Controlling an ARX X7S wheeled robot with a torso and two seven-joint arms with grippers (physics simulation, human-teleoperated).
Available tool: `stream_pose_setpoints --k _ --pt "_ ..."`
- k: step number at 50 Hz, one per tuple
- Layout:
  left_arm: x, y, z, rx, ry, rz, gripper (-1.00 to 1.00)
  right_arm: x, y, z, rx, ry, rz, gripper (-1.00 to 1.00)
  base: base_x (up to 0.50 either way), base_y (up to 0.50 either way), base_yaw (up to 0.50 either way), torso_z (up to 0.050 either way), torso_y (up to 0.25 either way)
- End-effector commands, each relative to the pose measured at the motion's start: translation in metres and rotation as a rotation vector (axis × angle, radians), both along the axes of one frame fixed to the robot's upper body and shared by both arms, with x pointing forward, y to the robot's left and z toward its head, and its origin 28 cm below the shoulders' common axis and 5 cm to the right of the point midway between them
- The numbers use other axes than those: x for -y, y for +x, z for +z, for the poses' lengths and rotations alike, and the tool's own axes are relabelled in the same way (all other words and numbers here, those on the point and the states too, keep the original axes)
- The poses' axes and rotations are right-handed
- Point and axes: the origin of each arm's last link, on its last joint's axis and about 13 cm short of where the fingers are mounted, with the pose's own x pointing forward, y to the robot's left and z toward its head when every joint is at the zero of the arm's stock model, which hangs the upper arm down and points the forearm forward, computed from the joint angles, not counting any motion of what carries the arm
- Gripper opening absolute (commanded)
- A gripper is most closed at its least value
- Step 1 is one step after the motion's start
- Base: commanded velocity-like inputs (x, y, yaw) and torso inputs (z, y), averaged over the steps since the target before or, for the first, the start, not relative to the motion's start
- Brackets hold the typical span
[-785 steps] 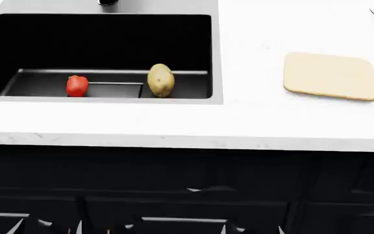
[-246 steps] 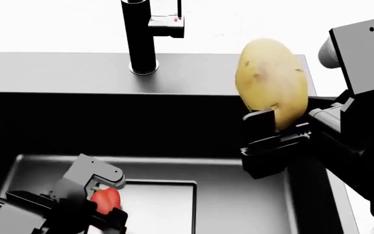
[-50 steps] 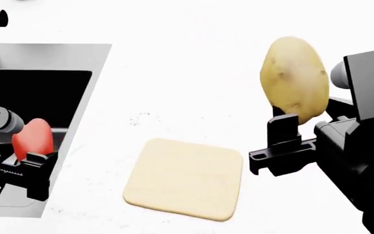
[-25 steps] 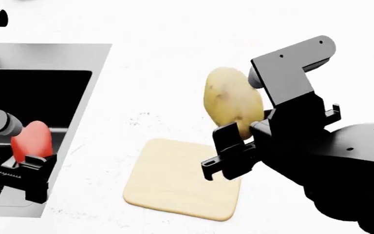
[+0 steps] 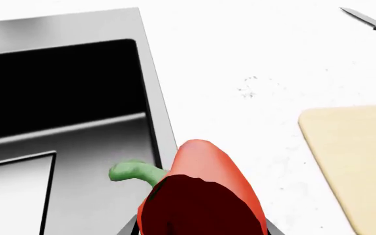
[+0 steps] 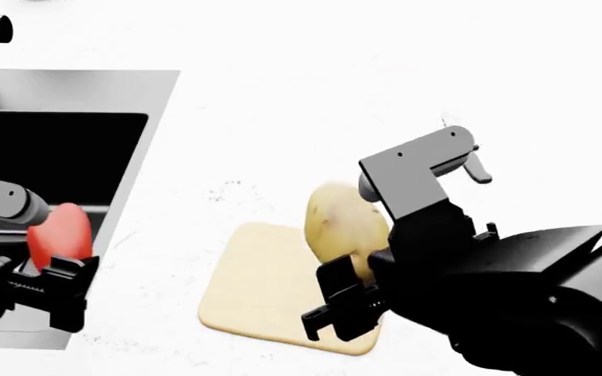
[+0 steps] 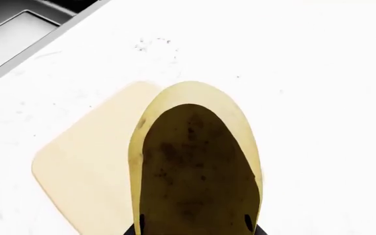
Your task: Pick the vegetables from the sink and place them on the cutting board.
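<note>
The potato (image 6: pixel 341 229) has dropped from high at 3 o'clock of the board (image 6: pixel 264 291) to just over its right half, standing on end, so the release looks close. The right gripper (image 6: pixel 359 291) is clamped on the potato's lower end. The pepper (image 6: pixel 59 235) hangs at 9 o'clock over the sink (image 6: pixel 144 117) rim, not yet over the counter, pinched in the left gripper (image 6: pixel 56 276); its turn should follow.

potato (image 6: pixel 340 229) upright over cutting board (image 6: pixel 254 288) — pepper (image 6: pixel 59 235) above sink (image 6: pixel 123 94) rim.
</note>
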Motion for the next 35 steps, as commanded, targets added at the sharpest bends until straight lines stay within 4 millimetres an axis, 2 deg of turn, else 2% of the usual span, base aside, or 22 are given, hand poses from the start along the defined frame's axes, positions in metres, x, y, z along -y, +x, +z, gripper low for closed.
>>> stream_pose_setpoints --k 1,13,14,25,33,35 --pt "0.003 0.001 -0.002 -0.016 -0.002 -0.009 -1.0 0.001 -0.001 -0.01 -0.12 -0.041 0.031 -1.0 0.0 0.0 0.0 0.0 0.0" --pt "0.0 -0.003 -0.002 -0.016 0.002 -0.015 -1.0 0.001 -0.007 -0.004 -0.113 -0.045 0.039 -1.0 0.0 0.0 0.0 0.0 0.001" --pt "0.0 -0.003 -0.002 -0.017 0.002 -0.015 -1.0 0.002 -0.007 -0.002 -0.107 -0.043 0.039 1.0 0.0 0.0 0.0 0.0 0.0" --pt "0.005 0.0 0.0 -0.016 0.003 -0.023 -1.0 0.001 -0.009 0.004 -0.075 -0.035 0.04 1.0 0.0 0.0 0.0 0.0 0.0" --pt "0.013 0.003 0.0 -0.024 -0.001 -0.052 -1.0 0.005 -0.013 0.04 0.076 0.017 0.007 1.0 0.0 0.0 0.0 0.0 0.001" --pt "0.018 0.005 0.002 -0.026 0.001 -0.074 -1.0 0.007 -0.013 0.054 0.179 0.022 -0.027 1.0 0.0 0.0 0.0 0.0 0.0"
